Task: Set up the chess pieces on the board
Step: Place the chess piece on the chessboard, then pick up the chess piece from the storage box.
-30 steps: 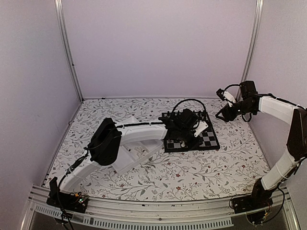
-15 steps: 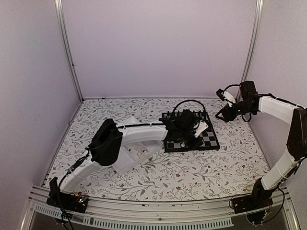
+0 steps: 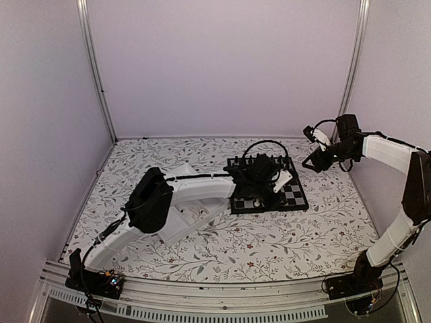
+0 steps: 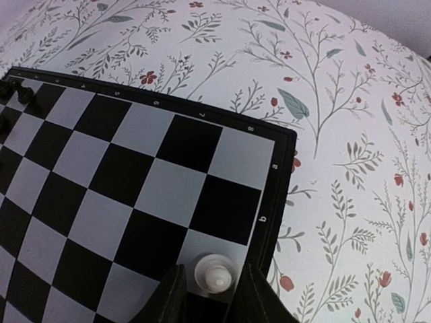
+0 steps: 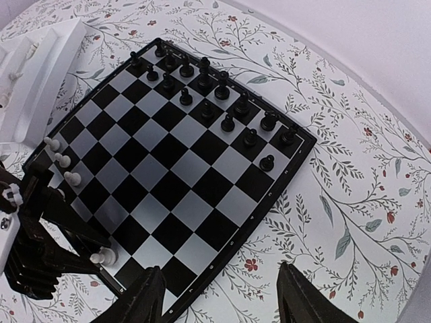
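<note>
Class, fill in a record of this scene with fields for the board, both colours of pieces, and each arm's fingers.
board: flat on the floral table
black pieces: two rows along one edge
white pieces: four seen along the opposite edge
left fingers: flanking one white piece standing on an edge square
right fingers: wide apart, empty, raised beside the board

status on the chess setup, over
Left gripper open around a white piece standing on an edge square of the board. Right gripper open, raised off to the side. Nothing in the way.
</note>
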